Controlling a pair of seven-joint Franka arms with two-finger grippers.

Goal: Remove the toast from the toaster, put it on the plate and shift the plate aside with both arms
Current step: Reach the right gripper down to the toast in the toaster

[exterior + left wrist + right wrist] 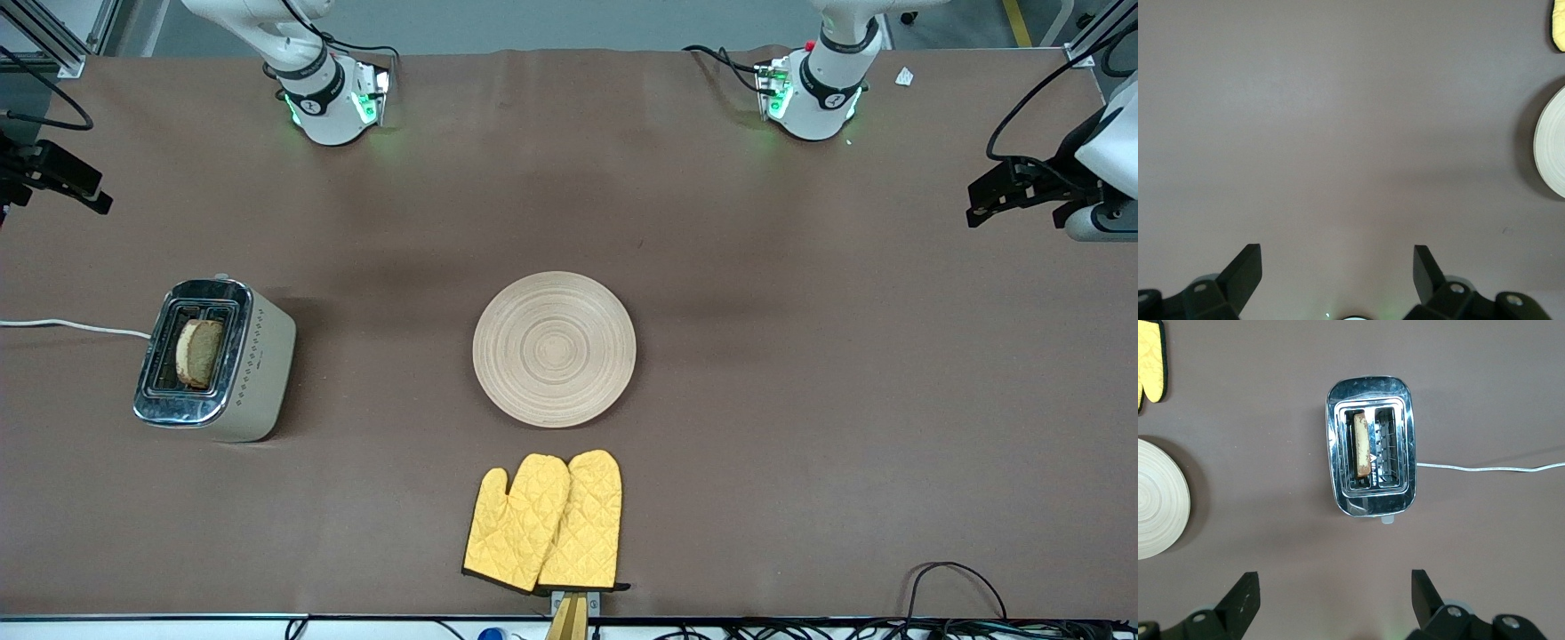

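Your toast (199, 353) stood in the toaster (215, 360) near the desk's right-arm edge; the plate (554, 348) lay mid-desk. Left gripper (1337, 268) and right gripper (1335, 588) hung released, waiting.

Toaster (216, 360) – oven mitts (545, 522) – white cord (71, 326).

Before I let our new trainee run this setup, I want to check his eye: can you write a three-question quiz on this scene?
1. True or false: the toast lies on the plate.
2. What lies nearer to the front camera than the plate? A) toaster B) oven mitts C) white cord
3. Fill in: the left tool and the right tool both stand ____.

Key: 1. False, it stands in a toaster slot. 2. B. 3. open.
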